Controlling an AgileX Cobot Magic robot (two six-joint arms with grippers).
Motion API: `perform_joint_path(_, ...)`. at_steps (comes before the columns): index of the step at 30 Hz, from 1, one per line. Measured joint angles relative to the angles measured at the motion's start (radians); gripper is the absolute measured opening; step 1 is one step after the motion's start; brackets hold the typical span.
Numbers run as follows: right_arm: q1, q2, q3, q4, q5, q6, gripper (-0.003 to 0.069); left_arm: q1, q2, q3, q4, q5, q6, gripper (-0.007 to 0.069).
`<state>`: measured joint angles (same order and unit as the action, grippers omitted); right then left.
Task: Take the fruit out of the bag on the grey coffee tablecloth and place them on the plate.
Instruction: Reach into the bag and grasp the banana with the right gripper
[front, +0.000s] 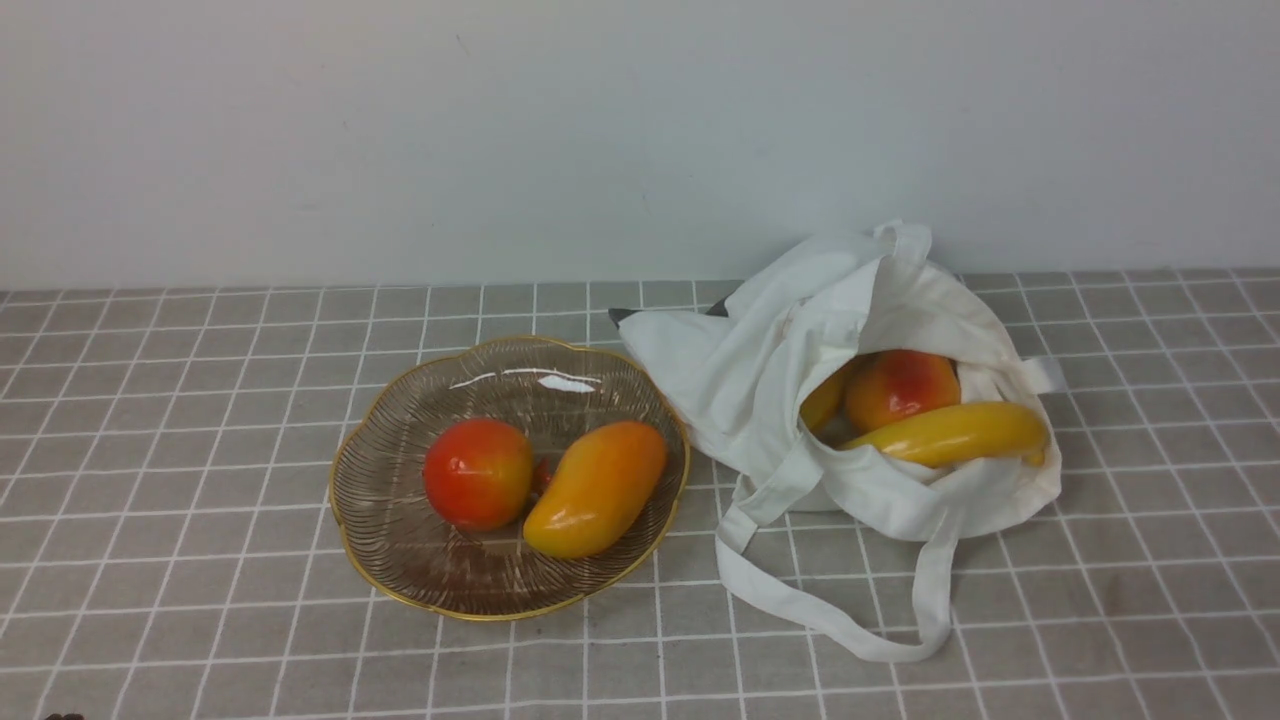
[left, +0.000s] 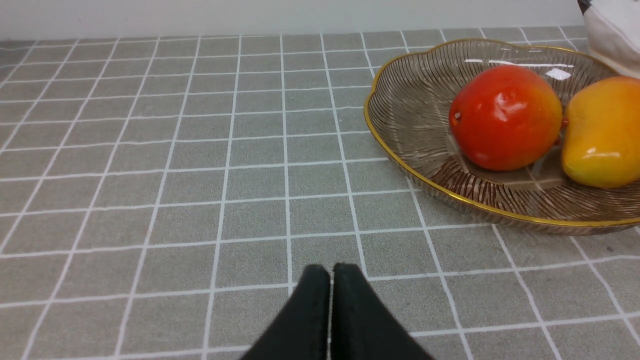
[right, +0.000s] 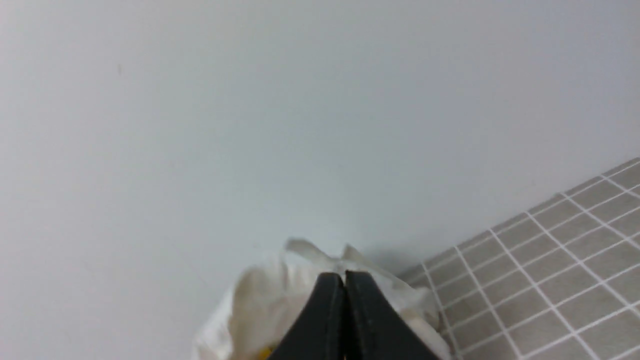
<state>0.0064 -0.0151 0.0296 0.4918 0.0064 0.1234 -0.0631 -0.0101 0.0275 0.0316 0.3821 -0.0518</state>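
The ribbed glass plate (front: 400, 545) with a gold rim lies on the grey coffee tablecloth (front: 200, 400), holding a round red-orange fruit (front: 478, 473) and an orange-yellow mango (front: 598, 487). To its right the white bag (front: 760, 370) lies open, with a yellow banana (front: 950, 433), a red-orange fruit (front: 900, 388) and a bit of another yellow fruit (front: 825, 400) inside. Neither arm shows in the front view. My left gripper (left: 331, 272) is shut and empty over bare cloth, short of the plate (left: 400, 100). My right gripper (right: 344, 277) is shut and empty, with the bag (right: 260, 300) behind its tips.
A plain white wall (front: 600, 130) runs along the back edge of the cloth. The bag's long strap handles (front: 830, 620) trail on the cloth in front of it. Grid cloth (left: 150, 175) stretches to the left of the plate.
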Motion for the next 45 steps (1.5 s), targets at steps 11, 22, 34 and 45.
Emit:
perform_joint_path(11, 0.009, 0.000, -0.070, 0.243, -0.140, 0.026, -0.0014, 0.000, 0.000, 0.000, 0.000, 0.000, 0.000, -0.0008)
perform_joint_path(22, 0.064, 0.506, -0.662, -0.051, 0.523, -0.146, -0.0014, 0.000, 0.000, 0.000, 0.000, 0.000, 0.000, -0.0008)
perform_joint_path(34, 0.068, 1.298, -1.072, -0.094, 0.883, -0.203, -0.0012, 0.000, 0.000, 0.000, 0.000, 0.000, 0.000, -0.0008)
perform_joint_path(45, 0.070, 1.591, -1.180, -0.096, 0.891, -0.175, 0.0122, 0.000, 0.000, 0.000, 0.000, 0.000, 0.000, -0.0008)
